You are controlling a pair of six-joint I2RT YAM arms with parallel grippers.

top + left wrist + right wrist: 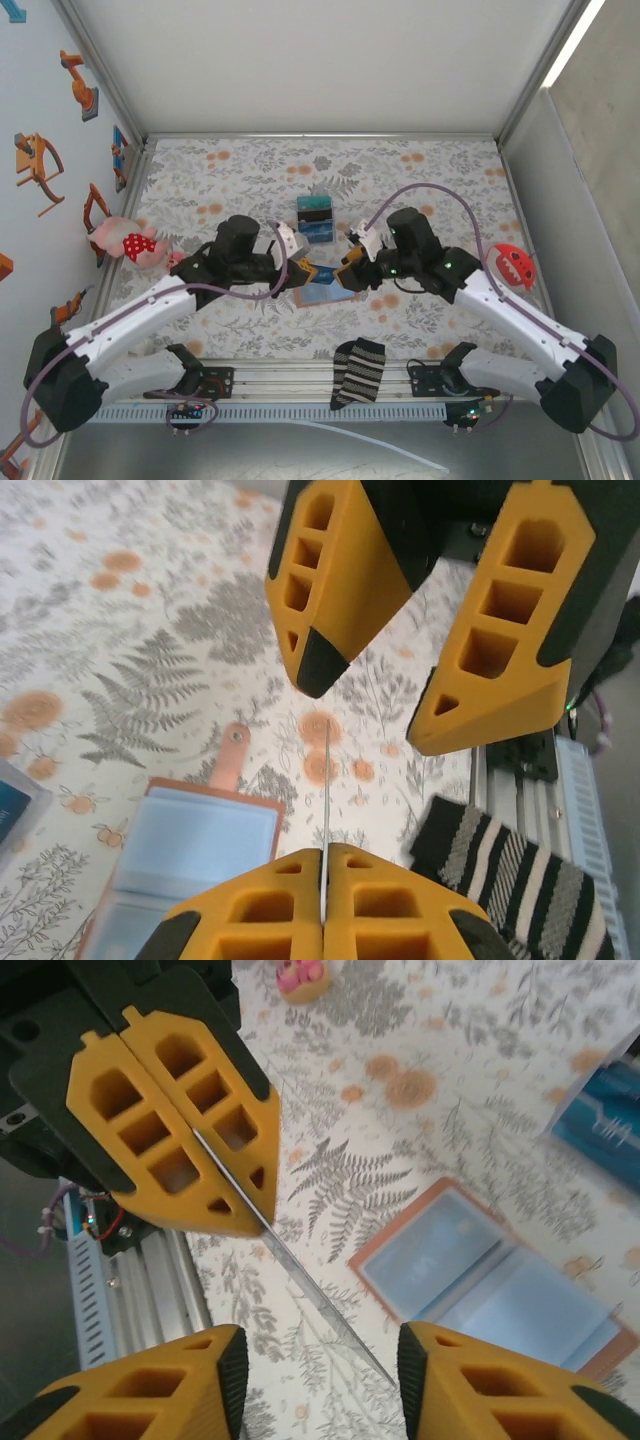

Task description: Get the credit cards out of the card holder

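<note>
From the top external camera, both arms are reaching toward the middle of the floral table (420, 160). The left gripper (293, 270) and right gripper (350, 268) are facing each other just above the card holder (322, 293). The holder is lying open, light-blue inside up, just near of a blue-teal boxy object (315, 218). A striped sock (358, 372) is draping over the near rail. A pink plush toy (130, 243) is sitting at the left edge and a red toy (513, 263) at the right.

In the left wrist view, the left gripper (325, 855) is pressing its jaws together on a credit card (327, 780), which is showing edge-on as a thin line. The right gripper's fingers (330, 580) are standing spread on either side of the card's other end, apart from it. The card holder (200, 845) is lying open on the table beneath.

In the right wrist view, the right gripper (320, 1350) is holding its jaws wide, and the card (320, 1305) is running between them with a gap on each side. The left gripper's fingers (170, 1130) are pinching its other end. The card holder (480, 1280) is lying open on the table, near the boxy object (600, 1110).
</note>
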